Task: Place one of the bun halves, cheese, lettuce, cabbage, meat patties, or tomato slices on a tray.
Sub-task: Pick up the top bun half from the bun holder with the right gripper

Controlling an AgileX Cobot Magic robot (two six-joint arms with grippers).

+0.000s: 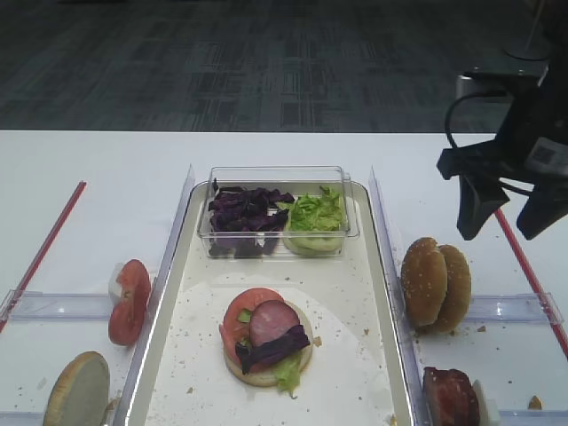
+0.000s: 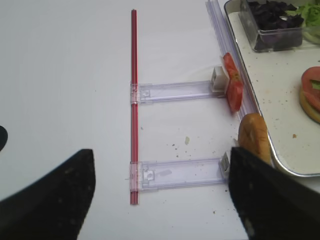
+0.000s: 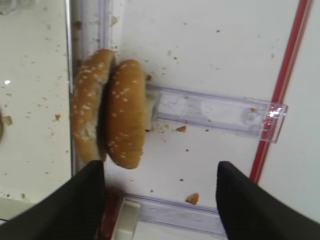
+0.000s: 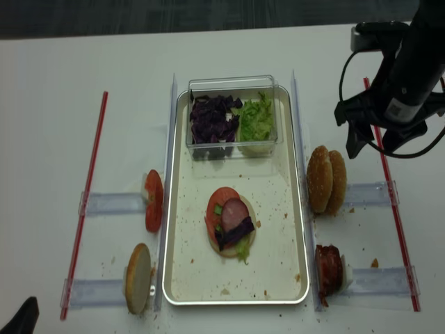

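Observation:
Two sesame buns stand on edge just right of the tray. The bun half with the pale torn patch is the one nearer the tray. My right gripper hovers open and empty above and to the right of them. Lettuce and cabbage fill a clear box. Tomato slices stand left of the tray and meat patties at the right front. No cheese shows. My left gripper is open over the bare table on the left.
A stacked burger base lies in the middle of the tray. A flat pale bun disc leans at the front left. Clear plastic holders and red rods flank the tray on both sides.

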